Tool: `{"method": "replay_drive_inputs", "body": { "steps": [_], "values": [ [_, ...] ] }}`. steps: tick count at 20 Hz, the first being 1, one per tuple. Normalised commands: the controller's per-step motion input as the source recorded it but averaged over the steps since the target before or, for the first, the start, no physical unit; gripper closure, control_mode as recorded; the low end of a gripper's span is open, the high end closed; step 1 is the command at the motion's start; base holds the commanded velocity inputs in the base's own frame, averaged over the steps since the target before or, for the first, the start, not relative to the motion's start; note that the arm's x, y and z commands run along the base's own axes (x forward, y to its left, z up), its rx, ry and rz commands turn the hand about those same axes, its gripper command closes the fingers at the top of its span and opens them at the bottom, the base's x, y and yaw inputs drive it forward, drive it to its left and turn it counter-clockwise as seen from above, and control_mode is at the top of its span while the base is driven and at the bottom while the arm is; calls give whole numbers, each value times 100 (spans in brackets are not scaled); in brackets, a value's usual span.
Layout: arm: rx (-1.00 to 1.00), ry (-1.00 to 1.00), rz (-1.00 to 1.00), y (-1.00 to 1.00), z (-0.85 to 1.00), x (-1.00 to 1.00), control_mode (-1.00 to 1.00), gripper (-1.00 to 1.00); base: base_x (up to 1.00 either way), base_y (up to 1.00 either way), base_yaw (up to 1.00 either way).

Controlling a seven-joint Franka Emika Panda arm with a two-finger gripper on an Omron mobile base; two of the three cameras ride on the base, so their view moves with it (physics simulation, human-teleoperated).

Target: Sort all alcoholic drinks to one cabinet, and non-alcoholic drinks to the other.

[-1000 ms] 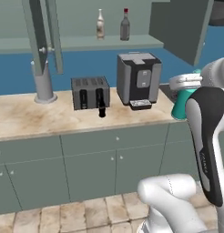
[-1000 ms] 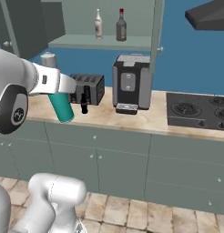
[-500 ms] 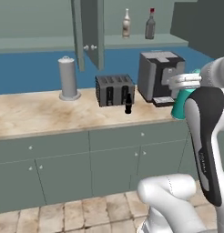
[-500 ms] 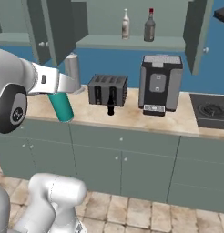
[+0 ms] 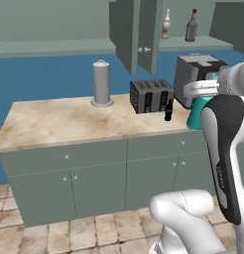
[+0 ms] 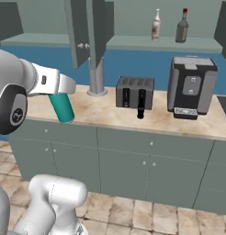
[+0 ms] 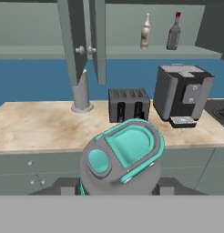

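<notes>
Leftward the base has driven, so the toaster (image 5: 152, 95) and coffee machine (image 6: 191, 87) now sit further right on the beige worktop (image 5: 69, 121). Fingers (image 7: 119, 184) clasp the teal flask (image 6: 61, 107) above the worktop's front edge. Both slim-necked bottles (image 6: 155, 25) stand on the open cabinet shelf (image 6: 133, 42); the small black bottle (image 6: 140, 110) stands before the toaster.

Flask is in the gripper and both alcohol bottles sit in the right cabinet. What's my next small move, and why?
Probably keep shifting left and raise the teal flask toward the left open cabinet's shelf. The gripper is shut on the flask, held off the counter. The grey red-capped bottle and the cream bottle stand together on the right shelf, so the flask belongs on the other.
</notes>
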Motion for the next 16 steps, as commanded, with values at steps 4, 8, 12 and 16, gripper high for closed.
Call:
{"method": "replay_drive_inputs", "body": {
  "steps": [4,8,12,16],
  "values": [
    [0,0,0,0,0,0,100,100,5,65,0],
    [0,0,0,0,0,0,100,100,23,59,0],
    [0,0,0,0,0,0,100,100,39,50,0],
    [0,0,0,0,0,0,100,100,67,42,0]
  ]
}}
